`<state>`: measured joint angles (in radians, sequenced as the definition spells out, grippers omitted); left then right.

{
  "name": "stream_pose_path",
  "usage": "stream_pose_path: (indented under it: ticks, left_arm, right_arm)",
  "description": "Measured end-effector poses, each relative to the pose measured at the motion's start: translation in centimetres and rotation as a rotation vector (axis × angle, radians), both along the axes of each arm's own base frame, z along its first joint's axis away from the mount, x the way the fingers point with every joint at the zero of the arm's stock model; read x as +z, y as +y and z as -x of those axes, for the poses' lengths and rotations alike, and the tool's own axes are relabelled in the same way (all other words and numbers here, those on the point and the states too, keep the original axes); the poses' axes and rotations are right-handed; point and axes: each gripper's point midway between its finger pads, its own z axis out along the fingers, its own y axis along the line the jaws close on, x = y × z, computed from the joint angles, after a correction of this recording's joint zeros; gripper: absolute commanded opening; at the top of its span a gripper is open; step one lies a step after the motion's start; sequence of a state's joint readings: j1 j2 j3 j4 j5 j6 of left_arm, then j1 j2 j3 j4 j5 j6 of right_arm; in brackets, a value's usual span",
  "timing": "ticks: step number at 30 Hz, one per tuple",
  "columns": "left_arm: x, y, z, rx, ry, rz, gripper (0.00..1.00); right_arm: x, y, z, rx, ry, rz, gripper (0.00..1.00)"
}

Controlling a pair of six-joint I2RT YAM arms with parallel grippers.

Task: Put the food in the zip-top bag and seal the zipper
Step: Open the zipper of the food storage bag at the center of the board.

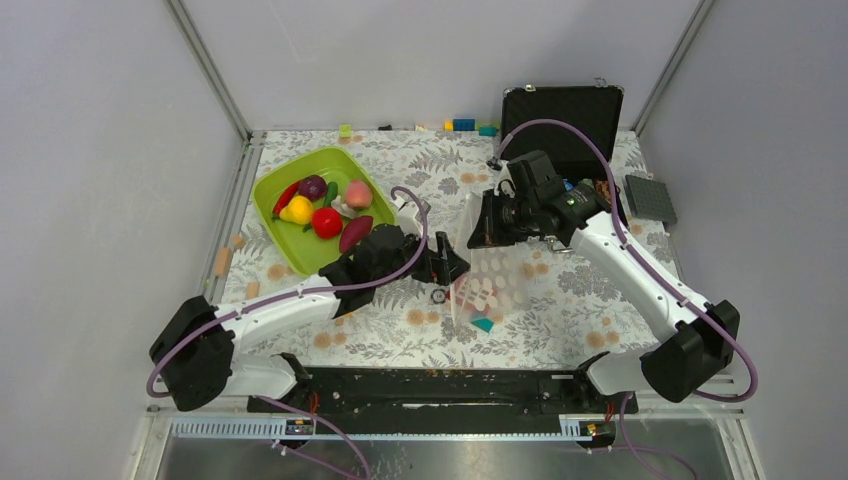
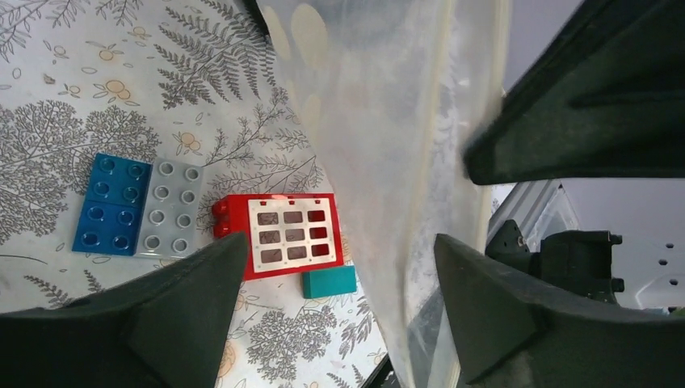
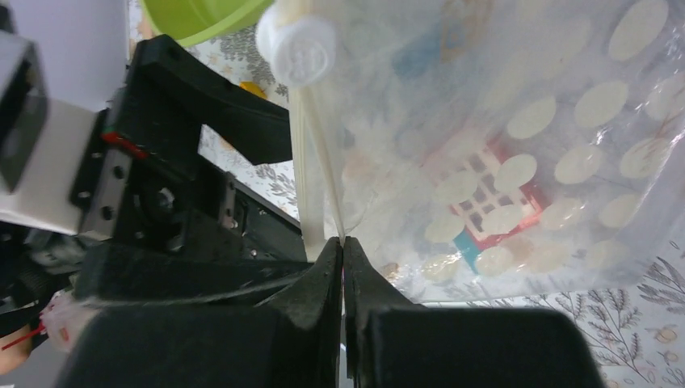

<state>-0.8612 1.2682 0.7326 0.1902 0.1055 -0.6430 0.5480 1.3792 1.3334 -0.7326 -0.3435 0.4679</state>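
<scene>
The food lies in a lime-green tub (image 1: 268,192): a yellow pepper (image 1: 297,210), a purple onion (image 1: 312,187), a pink peach (image 1: 358,193), a red chili (image 1: 285,197) and dark red pieces (image 1: 355,233). The zip-top bag (image 1: 497,272) hangs clear with white dots (image 3: 525,121). My right gripper (image 1: 478,228) (image 3: 343,242) is shut on its mouth edge, by the pale zipper (image 3: 311,178). My left gripper (image 1: 448,268) (image 2: 339,279) stands open beside the bag (image 2: 388,162). The bag's film hangs between its fingers (image 2: 194,299), apart from both. I see no food in the bag.
A red grid piece (image 2: 291,234), a teal block (image 2: 329,281) and a blue and grey plate (image 2: 133,206) lie under the bag. A black case (image 1: 565,115) and a dark studded plate (image 1: 650,198) sit at the back right. Coloured blocks (image 1: 462,124) line the back edge.
</scene>
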Motion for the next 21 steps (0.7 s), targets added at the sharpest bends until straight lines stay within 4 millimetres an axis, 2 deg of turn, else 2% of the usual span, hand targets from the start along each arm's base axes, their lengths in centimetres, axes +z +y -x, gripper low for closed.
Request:
stream_pose_path:
  ticks: [2, 3, 4, 5, 6, 7, 8, 12, 14, 17, 21]
  left_arm:
    - [-0.4, -0.2, -0.2, 0.009, 0.012, -0.005, 0.46]
    - [-0.6, -0.2, -0.3, 0.017, 0.016, -0.010, 0.27]
    - [-0.6, -0.1, -0.4, 0.026, 0.018, -0.012, 0.03]
    - [-0.7, 0.0, -0.6, 0.033, 0.013, -0.021, 0.00]
    - [-0.7, 0.1, -0.7, 0.046, 0.016, -0.020, 0.00]
    - [-0.6, 0.2, -1.0, 0.061, 0.012, -0.025, 0.00]
    - [-0.5, 0.4, -1.4, 0.084, 0.008, -0.033, 0.00]
    - [0.7, 0.9, -2.9, 0.172, -0.011, -0.030, 0.00]
    - [0.9, 1.0, -3.2, 0.194, -0.009, -0.025, 0.00]
    - [0.9, 1.1, -3.2, 0.209, 0.009, -0.014, 0.00]
    - [1.0, 0.9, -3.1, 0.215, 0.031, 0.011, 0.00]
  right_arm:
    - [0.3, 0.3, 0.1, 0.014, -0.002, -0.019, 0.00]
    - [0.4, 0.5, 0.1, 0.019, -0.003, -0.025, 0.00]
    - [0.4, 0.5, 0.1, 0.025, -0.004, -0.031, 0.00]
    - [0.5, 0.6, 0.2, 0.031, -0.006, -0.032, 0.00]
    - [0.4, 0.6, 0.2, 0.035, -0.008, -0.030, 0.08]
    - [0.4, 0.5, 0.1, 0.035, -0.014, -0.023, 0.27]
    - [0.3, 0.2, -0.1, 0.025, -0.022, -0.009, 0.36]
    - [0.0, -1.4, -1.4, -0.051, -0.109, 0.071, 0.46]
    - [0.2, -2.0, -2.0, -0.090, -0.168, 0.083, 0.56]
    - [0.4, -1.9, -2.5, -0.133, -0.242, 0.072, 0.56]
    - [0.7, -0.7, -3.2, -0.160, -0.317, 0.073, 0.54]
